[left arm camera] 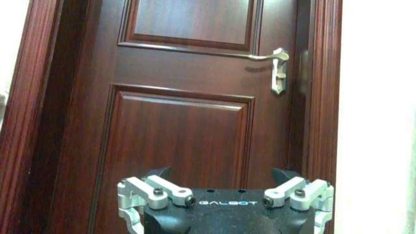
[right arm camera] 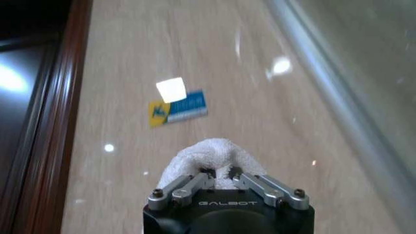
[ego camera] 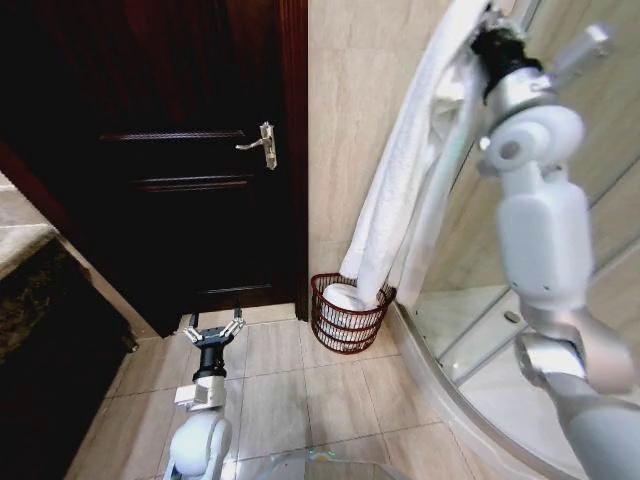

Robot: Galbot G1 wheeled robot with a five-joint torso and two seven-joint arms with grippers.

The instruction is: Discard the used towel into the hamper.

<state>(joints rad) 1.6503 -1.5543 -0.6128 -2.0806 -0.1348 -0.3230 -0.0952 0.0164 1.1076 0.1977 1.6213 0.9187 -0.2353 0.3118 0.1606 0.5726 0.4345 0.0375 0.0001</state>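
Note:
The used towel (ego camera: pixel 400 190) is white and hangs in a long fold down the tiled wall. Its lower end rests inside the hamper (ego camera: pixel 345 320), a small dark reddish wire basket on the floor in the corner. My right gripper (ego camera: pixel 490 40) is raised high at the towel's top end. In the right wrist view that gripper (right arm camera: pixel 219 174) is shut on a bunched tip of the towel (right arm camera: pixel 215 151). My left gripper (ego camera: pixel 212 328) hangs low over the floor tiles, open, left of the hamper and facing the door; the left wrist view shows it (left arm camera: pixel 223 175) holding nothing.
A dark wooden door (ego camera: pixel 200 150) with a metal lever handle (ego camera: pixel 262 145) stands to the left of the hamper. The curved glass shower enclosure (ego camera: pixel 480 330) runs along the right. A dark vanity cabinet stands at the far left. A small sticker (right arm camera: pixel 179 108) is on the wall.

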